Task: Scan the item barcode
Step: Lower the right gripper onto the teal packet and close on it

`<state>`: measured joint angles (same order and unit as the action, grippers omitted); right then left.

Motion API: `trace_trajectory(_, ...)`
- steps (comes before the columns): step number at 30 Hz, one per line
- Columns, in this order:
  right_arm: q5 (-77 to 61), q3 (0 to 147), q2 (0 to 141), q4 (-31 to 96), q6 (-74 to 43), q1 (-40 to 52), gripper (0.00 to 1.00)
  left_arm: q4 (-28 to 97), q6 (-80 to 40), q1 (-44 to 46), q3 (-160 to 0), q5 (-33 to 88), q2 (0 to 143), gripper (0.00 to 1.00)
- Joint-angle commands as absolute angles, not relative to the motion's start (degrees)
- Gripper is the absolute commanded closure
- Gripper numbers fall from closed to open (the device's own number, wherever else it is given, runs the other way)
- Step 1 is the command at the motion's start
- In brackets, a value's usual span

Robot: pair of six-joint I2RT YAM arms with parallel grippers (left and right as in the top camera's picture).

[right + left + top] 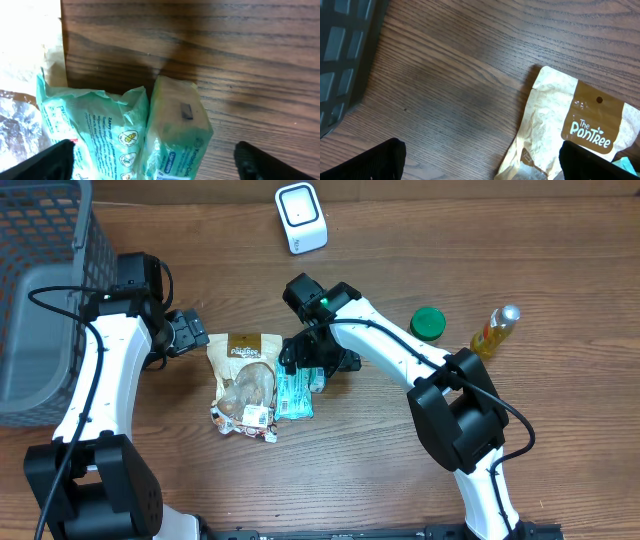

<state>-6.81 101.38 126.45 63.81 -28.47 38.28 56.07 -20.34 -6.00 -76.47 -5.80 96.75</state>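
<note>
Two teal-green packets [295,392] lie side by side on the wooden table, right of a tan Pantree snack bag [243,352]. In the right wrist view one crinkled packet [95,130] and one folded packet [177,120] sit between the fingers of my right gripper [155,165], which stands open above them; the right fingertip [260,160] is clear of the packet. My left gripper [482,167] is open over the bag's top-left edge [555,120], one fingertip [600,162] above the bag. A white scanner [301,218] stands at the back.
A grey mesh basket [40,300] fills the far left. A green lid [428,323] and a yellow bottle [495,330] lie at the right. The bottom end of the snack bag is printed.
</note>
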Motion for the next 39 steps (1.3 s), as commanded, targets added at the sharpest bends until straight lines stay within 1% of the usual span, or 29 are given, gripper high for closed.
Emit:
trace_trajectory(1, -6.50, 101.21, 124.20, 63.53, -28.75, 38.13, 0.17, 56.07, -19.07, -5.98, -76.73, -5.74, 95.46, 0.00)
trace_trajectory(3, -6.50, 101.21, 124.20, 63.59, -28.77, 38.13, 0.28, 56.07, -19.07, -5.98, -76.73, -5.74, 95.46, 0.01)
trace_trajectory(5, -6.48, 101.21, 124.20, 63.64, -28.77, 38.13, 0.34, 56.07, -19.07, -5.98, -76.73, -5.74, 95.46, 0.01)
trace_trajectory(8, -6.48, 101.21, 124.20, 63.59, -28.77, 38.13, 0.37, 56.07, -19.07, -5.98, -76.73, -5.72, 95.46, 0.00)
trace_trajectory(14, -6.46, 101.21, 124.20, 63.64, -30.48, 38.13, 0.38, 56.07, -19.07, -5.98, -76.73, -5.74, 95.46, 0.00)
trace_trajectory(28, -6.44, 101.21, 124.20, 63.05, -30.48, 38.13, 0.39, 56.07, -19.07, -5.98, -76.73, -5.74, 95.46, 0.00)
trace_trajectory(31, -6.44, 101.21, 124.20, 62.83, -30.50, 38.13, 0.42, 56.07, -19.07, -5.98, -76.73, -5.74, 95.46, 0.01)
trace_trajectory(35, -4.27, 101.21, 124.20, 62.87, -32.34, 38.13, 0.43, 56.07, -19.07, -5.98, -76.73, -5.72, 95.46, 0.00)
trace_trajectory(39, -2.33, 101.21, 124.20, 62.83, -34.33, 38.13, 0.55, 56.07, -19.07, -5.98, -76.73, -5.74, 95.46, 0.01)
